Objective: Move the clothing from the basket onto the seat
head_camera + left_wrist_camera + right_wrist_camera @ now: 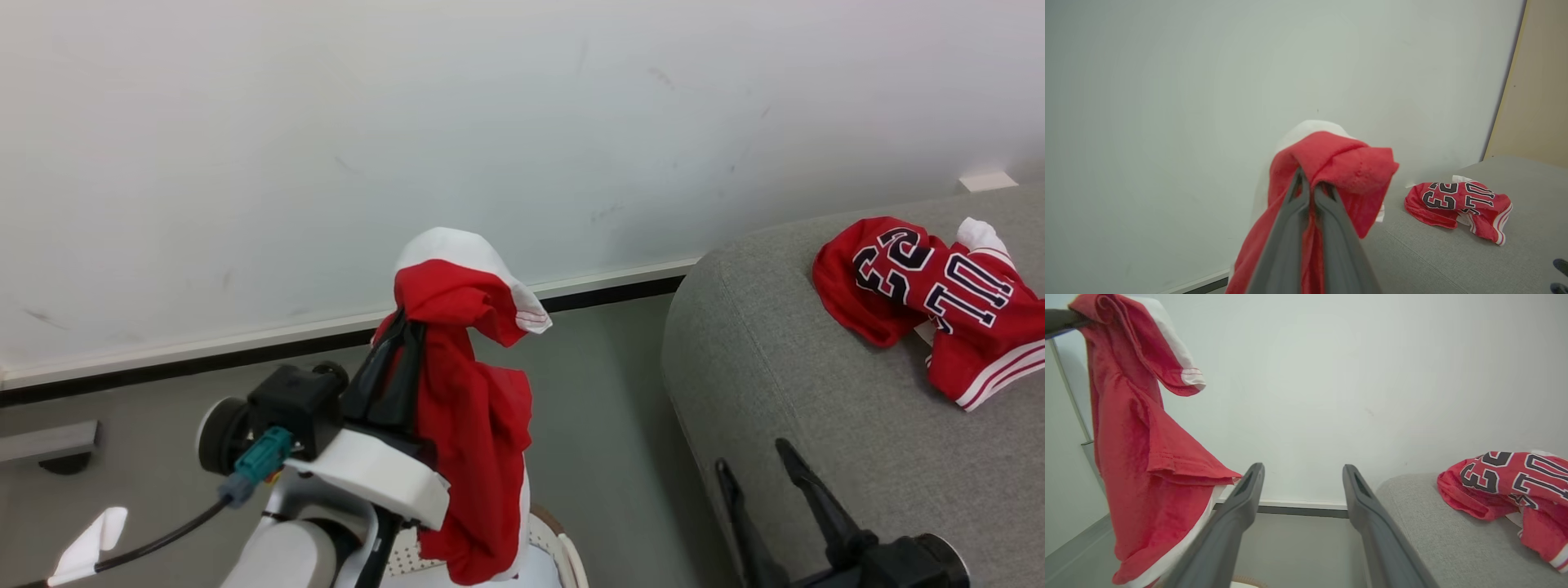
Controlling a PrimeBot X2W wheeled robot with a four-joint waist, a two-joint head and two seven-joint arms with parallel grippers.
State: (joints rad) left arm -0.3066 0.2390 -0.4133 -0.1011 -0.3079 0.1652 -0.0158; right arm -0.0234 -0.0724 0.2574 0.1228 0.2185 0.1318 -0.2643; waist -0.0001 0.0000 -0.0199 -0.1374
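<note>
On my head feed the pale wall (408, 122) takes the upper half, with a dark skirting strip under it and grey floor (604, 425) below. The seat (775, 392), a grey fabric sofa with a rounded corner, spreads from 3 to 5 o'clock.

One piece of the clothing, a plain red garment (473, 408), hangs in the air toward 7 o'clock, clear of the seat. It has a white band folded over its top and white trim down one edge. Its lower end drops in front of the basket; I cannot tell whether they touch. A second piece, a crumpled red jersey (922, 302), lies on the seat at 3 o'clock. It carries a navy, white-outlined "23" and letters, and white stripes on its hem.

The basket (569, 559) peeks in at 6 o'clock, showing an off-white perforated wall and a brown rim. My left gripper (398, 343) is clamped on the red garment near its top, with cloth pinched between the fingers. My right gripper (753, 457) sits at 5 o'clock over the seat's edge, fingers spread apart and holding nothing.
</note>
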